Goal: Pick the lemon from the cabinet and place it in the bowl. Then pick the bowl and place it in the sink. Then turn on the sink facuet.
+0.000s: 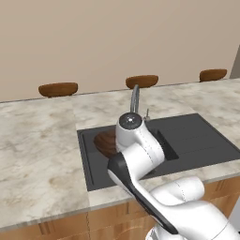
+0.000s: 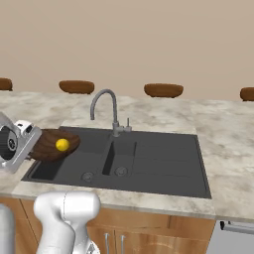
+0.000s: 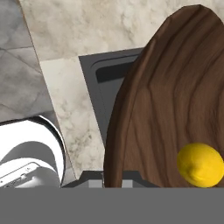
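Bowl with the lemon hangs over the sink.

The lemon (image 2: pixel 62 144) sits inside the bowl (image 2: pixel 52 145), so that step looks done. The bowl is up above the left side of the sink (image 2: pixel 149 163), near its left edge, and it tilts a bit. I think the arm holds it there so it can set it down in the basin. The gripper (image 3: pixel 113 181) is at the bowl's near rim with its jaws parted on either side of it, and it seems to be clamped on that rim. The faucet (image 2: pixel 106 106) stands behind the sink, well apart from the bowl.
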Robot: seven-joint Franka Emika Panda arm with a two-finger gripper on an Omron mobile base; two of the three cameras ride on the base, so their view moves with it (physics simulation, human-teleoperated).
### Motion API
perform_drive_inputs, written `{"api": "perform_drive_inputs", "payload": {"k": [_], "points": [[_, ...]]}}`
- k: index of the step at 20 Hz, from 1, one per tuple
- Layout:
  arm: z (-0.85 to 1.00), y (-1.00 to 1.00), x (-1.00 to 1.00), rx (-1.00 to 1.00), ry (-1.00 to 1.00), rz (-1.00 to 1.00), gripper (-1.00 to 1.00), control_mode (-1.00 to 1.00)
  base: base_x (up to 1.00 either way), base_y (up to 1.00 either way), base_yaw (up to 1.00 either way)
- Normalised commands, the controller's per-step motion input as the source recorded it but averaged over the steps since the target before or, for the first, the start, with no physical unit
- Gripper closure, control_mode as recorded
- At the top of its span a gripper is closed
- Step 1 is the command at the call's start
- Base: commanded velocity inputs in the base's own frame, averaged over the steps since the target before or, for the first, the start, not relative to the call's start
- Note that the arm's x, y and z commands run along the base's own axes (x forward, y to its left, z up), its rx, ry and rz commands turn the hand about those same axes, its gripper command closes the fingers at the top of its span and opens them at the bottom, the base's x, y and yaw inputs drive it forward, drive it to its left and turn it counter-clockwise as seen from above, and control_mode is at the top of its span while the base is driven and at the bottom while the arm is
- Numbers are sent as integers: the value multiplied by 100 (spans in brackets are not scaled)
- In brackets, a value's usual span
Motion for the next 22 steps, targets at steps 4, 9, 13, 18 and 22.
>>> {"api": "perform_drive_inputs", "payload": {"k": [4,9,13,18,22], "points": [[-34,0,37,0,0,11,100,-100,0,0,0],[-39,0,29,0,-3,8,100,-100,0,0,0],[-25,-11,0,0,-4,0,100,-100,0,0,0],[-30,-25,6,1,-1,-6,100,-100,0,0,0],[-35,-3,28,0,0,-3,100,-100,0,0,0]]}}
